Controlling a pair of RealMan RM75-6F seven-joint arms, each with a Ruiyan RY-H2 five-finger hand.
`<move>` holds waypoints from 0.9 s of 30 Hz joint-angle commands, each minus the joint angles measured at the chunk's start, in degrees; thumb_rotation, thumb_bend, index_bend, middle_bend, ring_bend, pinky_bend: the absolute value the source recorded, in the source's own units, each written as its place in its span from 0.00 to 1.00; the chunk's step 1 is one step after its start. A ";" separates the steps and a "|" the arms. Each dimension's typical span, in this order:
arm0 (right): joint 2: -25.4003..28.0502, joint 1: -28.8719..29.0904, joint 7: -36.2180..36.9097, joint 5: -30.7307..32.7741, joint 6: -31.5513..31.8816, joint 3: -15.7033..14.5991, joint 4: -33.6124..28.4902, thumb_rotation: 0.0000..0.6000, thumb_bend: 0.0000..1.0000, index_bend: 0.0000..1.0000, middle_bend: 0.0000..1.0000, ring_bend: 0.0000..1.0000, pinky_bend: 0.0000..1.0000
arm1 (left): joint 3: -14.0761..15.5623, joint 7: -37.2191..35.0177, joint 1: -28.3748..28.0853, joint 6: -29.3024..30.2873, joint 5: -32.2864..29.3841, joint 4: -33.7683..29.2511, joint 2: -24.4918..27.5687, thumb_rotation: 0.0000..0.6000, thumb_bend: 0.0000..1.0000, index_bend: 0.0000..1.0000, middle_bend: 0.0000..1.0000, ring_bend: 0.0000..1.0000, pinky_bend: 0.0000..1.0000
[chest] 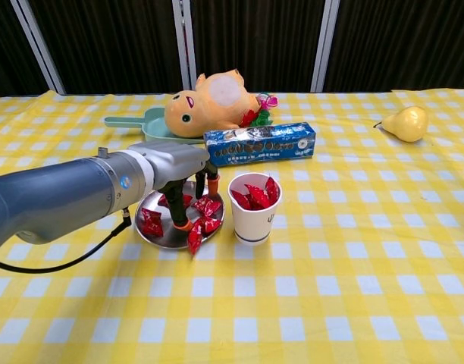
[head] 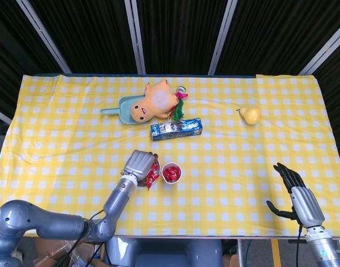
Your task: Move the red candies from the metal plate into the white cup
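In the head view the left hand [head: 140, 163] lies low over the metal plate [head: 155, 172], covering most of it; a few red candies [head: 153, 177] show at the plate's right edge, one hanging over the rim. Just right of the plate stands the white cup [head: 171, 172] with red candies already inside. The right hand [head: 295, 189] sits well apart near the table's front right corner, fingers spread and holding nothing. Farther back lie a blue box [head: 176, 128], an orange plush toy [head: 154, 102] on a teal scoop [head: 121, 109], and a pear [head: 249, 114] off to the right. In the chest view the left hand [chest: 183, 182] reaches down into the plate [chest: 152, 236] — its orange-tipped fingers [chest: 183, 224] point down among the candies [chest: 205, 207], one tip touching or just above a candy, but whether anything is pinched I cannot tell. The cup [chest: 254, 207] stands just beside the plate, nearly touching its rim, its candies heaped to the brim. The box [chest: 260, 143] lies behind the cup, the toy [chest: 209, 104] and scoop [chest: 137, 121] behind that, the pear [chest: 403, 123] far right.
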 commanded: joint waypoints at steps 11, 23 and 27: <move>0.04 -0.07 0.13 -0.25 0.23 -0.04 0.04 1.00 0.36 0.00 0.00 0.00 0.00 | 1.17 0.63 1.27 0.59 0.62 -0.55 -0.12 1.00 0.27 0.46 0.53 0.86 0.93; 0.05 -0.12 0.11 -0.29 0.28 -0.10 0.00 1.00 0.36 0.00 0.00 0.00 0.00 | 1.97 0.47 2.52 0.72 1.49 -0.52 -0.45 1.00 0.37 0.53 0.62 0.87 0.93; 0.06 -0.10 0.20 -0.33 0.28 -0.10 0.02 1.00 0.36 0.00 0.00 0.00 0.00 | 2.25 0.51 2.90 0.72 1.95 -0.06 -0.90 1.00 0.39 0.55 0.65 0.87 0.93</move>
